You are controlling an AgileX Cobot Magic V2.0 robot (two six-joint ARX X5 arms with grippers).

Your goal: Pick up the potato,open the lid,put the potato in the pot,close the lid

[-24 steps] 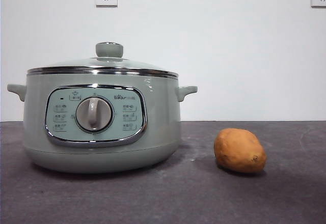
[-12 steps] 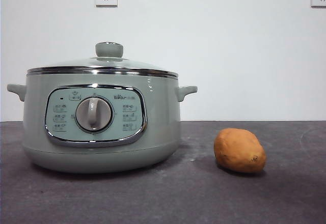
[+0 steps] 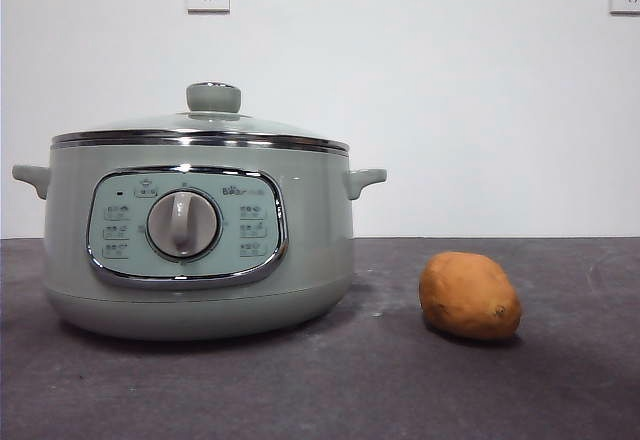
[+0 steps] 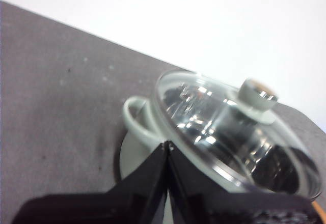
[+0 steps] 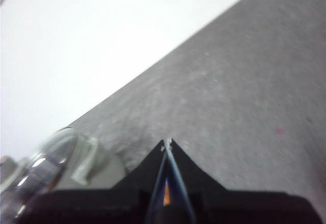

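The pot (image 3: 198,245) stood on the dark table (image 3: 330,390), its left handle close to the front view's left edge. The lid (image 3: 200,127) sat closed on the pot's rim, knob upright. To the pot's right, past its right handle and across a strip of bare tabletop, the potato (image 3: 470,295) lay apart from the pot, touching nothing but the table. More bare table ran beyond the potato.

The left gripper (image 4: 167,145) was clenched, holding nothing, raised beside the pot's handle and lid rim. The right gripper (image 5: 168,142) was likewise pressed closed and empty, above bare table off the pot's handle side. Neither arm showed in the front view.
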